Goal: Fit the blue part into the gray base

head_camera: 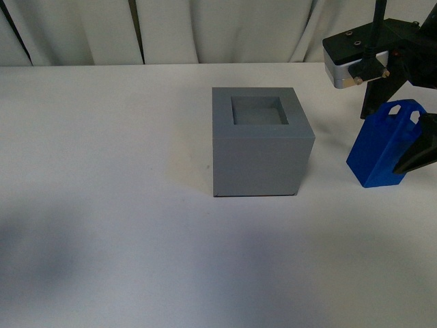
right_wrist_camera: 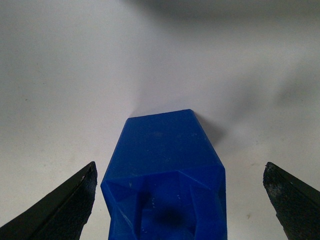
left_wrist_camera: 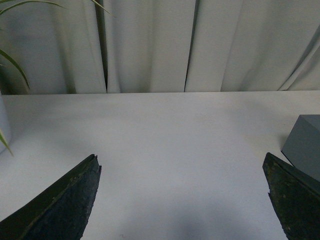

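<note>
The gray base point(head_camera: 259, 147) stands mid-table, its square recess facing up and empty. One corner of it also shows in the left wrist view point(left_wrist_camera: 305, 145). The blue part point(head_camera: 382, 147) stands on the table to the right of the base, handle up. My right gripper point(head_camera: 379, 143) is open and straddles the blue part from above. In the right wrist view the blue part point(right_wrist_camera: 167, 170) sits between the two fingers point(right_wrist_camera: 65, 210), with gaps on both sides. My left gripper point(left_wrist_camera: 180, 165) is open and empty over bare table, left of the base; it is out of the front view.
The white table point(head_camera: 102, 171) ends at a white curtain point(head_camera: 205, 31) at the back. Plant leaves point(left_wrist_camera: 15, 65) and a pale pot edge point(left_wrist_camera: 2, 125) show beside the left gripper.
</note>
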